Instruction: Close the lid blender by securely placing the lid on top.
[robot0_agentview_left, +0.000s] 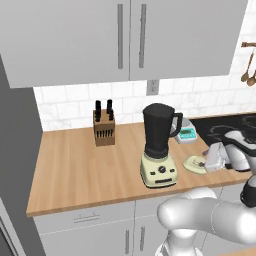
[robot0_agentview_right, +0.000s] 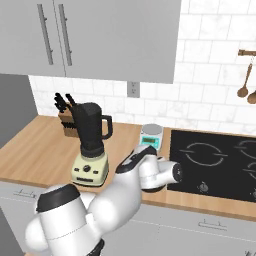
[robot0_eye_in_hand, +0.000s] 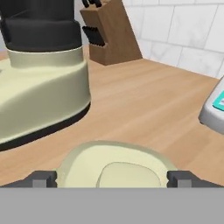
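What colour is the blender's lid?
Pale cream-yellow, like the blender's base. The lid shows best in the hand view, lying on the wooden counter.

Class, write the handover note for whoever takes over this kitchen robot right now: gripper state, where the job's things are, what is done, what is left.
Gripper: open, low at the counter, fingertips either side of the lid, not closed on it.
Lid: lying flat on the wooden counter, just right of the blender.
Blender: upright, jar mouth uncovered, left of the white scale.
Done: approach to the lid.
Left: grasp, lift, seat the lid on the jar.
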